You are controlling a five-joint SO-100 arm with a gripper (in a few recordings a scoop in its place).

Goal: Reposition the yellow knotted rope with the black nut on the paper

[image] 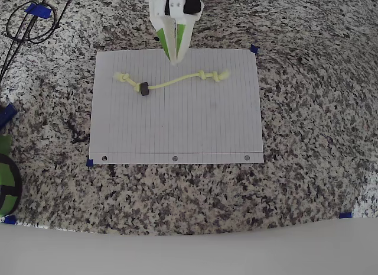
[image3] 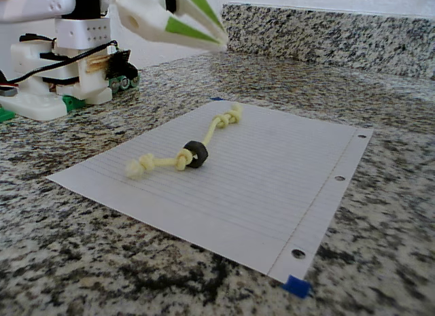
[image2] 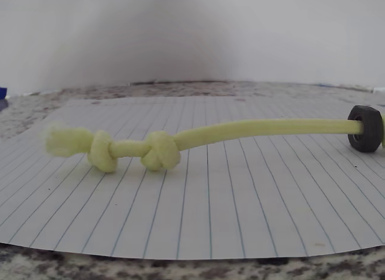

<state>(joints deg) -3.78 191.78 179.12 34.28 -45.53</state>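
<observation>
The yellow knotted rope point(image: 177, 81) lies across the upper part of the paper point(image: 177, 130), with knots near both ends. The black nut point(image: 143, 89) sits on the rope toward its left end in the overhead view, next to a knot. My gripper point(image: 176, 57) hangs above the paper's top edge, just behind the middle of the rope, fingers together and holding nothing. From the wrist view the rope point(image2: 240, 130) stretches across the paper point(image2: 210, 208), double knot at left and nut point(image2: 365, 127) at the right edge. The fixed view shows gripper point(image3: 219, 39), rope point(image3: 216, 128) and nut point(image3: 196, 153).
A black looped cable point(image: 29, 23) lies at the top left of the granite counter. A green and black object point(image: 6, 180) sits at the left edge. Blue tape point(image: 254, 49) marks the paper's corners. The arm's base point(image3: 61, 78) stands behind the paper, with a granite backsplash point(image3: 326, 34) beyond.
</observation>
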